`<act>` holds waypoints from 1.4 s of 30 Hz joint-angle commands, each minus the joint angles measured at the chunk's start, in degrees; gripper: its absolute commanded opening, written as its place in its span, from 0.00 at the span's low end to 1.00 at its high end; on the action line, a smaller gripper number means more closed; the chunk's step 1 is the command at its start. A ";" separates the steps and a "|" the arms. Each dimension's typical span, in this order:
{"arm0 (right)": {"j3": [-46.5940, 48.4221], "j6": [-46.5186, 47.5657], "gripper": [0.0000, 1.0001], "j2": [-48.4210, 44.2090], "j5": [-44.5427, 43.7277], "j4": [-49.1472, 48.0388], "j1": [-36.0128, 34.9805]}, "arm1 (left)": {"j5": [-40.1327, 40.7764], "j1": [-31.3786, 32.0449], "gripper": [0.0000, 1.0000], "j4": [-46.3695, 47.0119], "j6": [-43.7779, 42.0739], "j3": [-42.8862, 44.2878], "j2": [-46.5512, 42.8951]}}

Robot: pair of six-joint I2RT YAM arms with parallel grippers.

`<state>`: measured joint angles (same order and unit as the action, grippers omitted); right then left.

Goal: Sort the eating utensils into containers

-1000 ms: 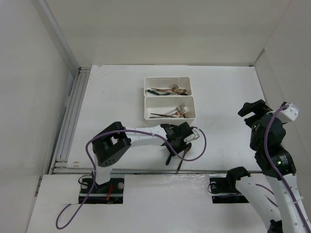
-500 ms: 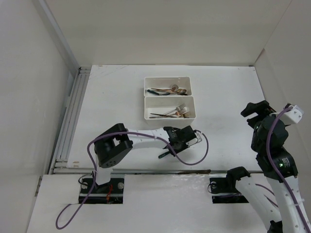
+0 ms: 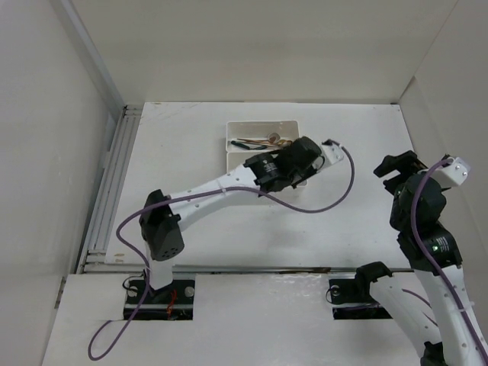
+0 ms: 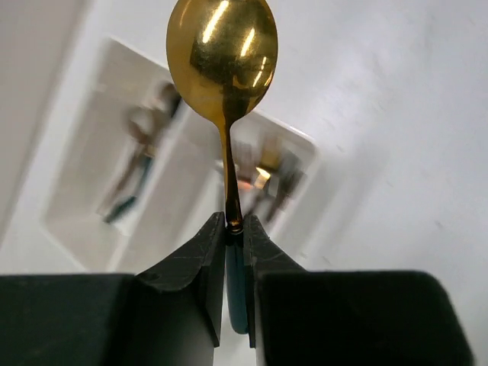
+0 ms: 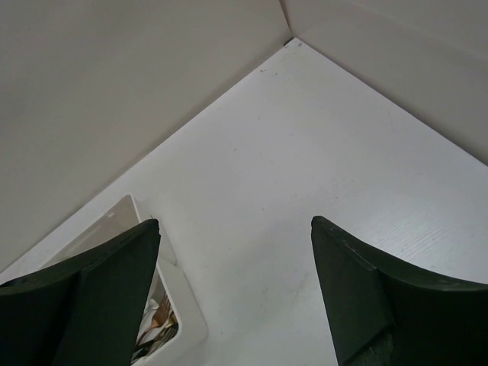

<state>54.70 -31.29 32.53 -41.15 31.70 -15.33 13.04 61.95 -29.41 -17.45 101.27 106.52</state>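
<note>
The left claw (image 4: 234, 226) is pinched almost fully shut on the dark green handle of 1 gold spoon (image 4: 222, 53), whose bowl points straight out beyond the fingertips. In the top view this arm reaches out over the 2 white containers, its wrist covering most of the near bin (image 3: 231, 160). The far bin (image 3: 236, 126) lies touching it along its long side and holds several utensils (image 3: 263, 142). From the left wrist, both bins appear blurred beneath the spoon, and I cannot tell which one it hangs over. The right claw (image 5: 232, 226) is raised at the right side of the worktop (image 3: 175, 152), its fingers spread wide and holding nothing.
</note>
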 commanded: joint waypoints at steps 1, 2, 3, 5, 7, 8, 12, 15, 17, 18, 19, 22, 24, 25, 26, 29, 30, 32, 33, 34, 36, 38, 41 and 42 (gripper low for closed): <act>1.20 0.61 0.85 1.30 0.80 -4.63 0.39 | 6.90 -4.72 0.00 10.72 -9.07 -0.09 -3.95; 1.20 0.61 0.85 2.00 1.33 -4.63 0.39 | 9.18 -7.52 0.00 13.47 -13.27 -0.72 -3.43; 1.90 0.61 0.85 2.01 1.33 -5.24 0.39 | 9.81 -8.85 0.00 15.76 -15.05 -0.73 -2.55; 1.90 0.61 0.85 3.58 1.85 -5.25 0.39 | 9.81 -12.71 0.00 20.50 -17.87 0.58 1.21; 3.13 0.61 0.85 4.98 1.86 -5.25 0.39 | 9.81 -14.83 0.00 22.98 -21.30 2.78 4.29; 3.13 0.61 0.85 5.52 1.86 -5.25 0.39 | 9.29 -15.71 0.00 25.34 -22.44 5.31 7.36; 4.89 0.61 0.85 7.54 2.91 -5.25 0.39 | 8.24 -18.97 0.00 32.56 -28.68 8.32 13.09; 6.12 0.09 0.85 9.82 4.14 -4.03 0.39 | 7.70 -19.50 0.00 33.98 -30.97 8.33 15.11; 6.65 0.09 0.85 10.61 4.76 -2.80 0.39 | 5.25 -20.03 0.00 33.98 -30.97 7.63 15.12; 6.65 0.09 0.86 11.23 5.37 -2.27 0.39 | 4.63 -20.73 0.01 33.98 -30.97 6.23 15.12; 6.65 -0.52 0.86 11.24 5.37 -1.74 0.39 | 4.11 -20.73 0.04 34.67 -31.58 5.52 15.12; 6.65 -1.06 0.89 11.85 7.48 0.37 0.39 | 4.10 -21.35 0.23 35.30 -32.21 4.81 16.34; 6.65 -1.06 0.90 12.38 10.28 2.21 0.39 | 4.72 -21.87 0.41 35.30 -32.21 4.81 16.97; 6.65 -1.06 0.94 13.16 11.43 3.01 0.39 | 4.72 -21.88 0.51 34.69 -31.68 5.42 16.97; 6.65 -1.06 0.97 13.17 12.66 3.88 0.39 | 5.33 -21.88 0.66 34.68 -31.68 5.43 16.97; 6.65 -1.06 1.00 14.22 18.28 7.31 0.39 | 5.33 -22.49 0.74 34.07 -29.66 5.43 16.97; 6.65 -1.06 1.00 14.22 21.77 8.02 0.39 | 5.33 -22.49 0.76 33.54 -29.05 5.43 15.66; 6.65 -1.93 1.00 14.22 24.43 11.09 0.39 | 5.33 -22.49 0.76 32.93 -26.59 5.95 14.51; 7.43 -3.07 1.00 14.75 24.97 12.67 0.39 | 4.81 -22.49 0.76 31.18 -25.54 5.95 12.50; 8.57 -4.38 1.00 14.75 24.97 15.90 0.39 | 3.93 -22.49 0.72 29.77 -24.48 5.95 11.27; 9.11 -8.24 1.00 14.06 24.19 18.65 0.91 | 0.95 -21.96 0.66 23.04 -20.72 5.95 6.63; 10.60 -10.45 1.00 12.91 21.99 21.37 0.92 | -7.82 -19.77 0.59 16.09 -17.80 5.95 3.45; 16.28 -14.40 1.00 11.50 15.70 24.10 0.92 | -24.25 -16.52 0.48 2.28 -13.59 1.92 -2.09; 18.49 -15.11 1.00 11.50 13.74 26.02 0.92 | -27.42 -15.56 0.46 -0.01 -12.53 -1.74 -3.24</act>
<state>65.45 -41.47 45.93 -21.04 53.67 -14.90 2.20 42.35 -16.88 -36.21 103.44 112.03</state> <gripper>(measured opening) 0.994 0.467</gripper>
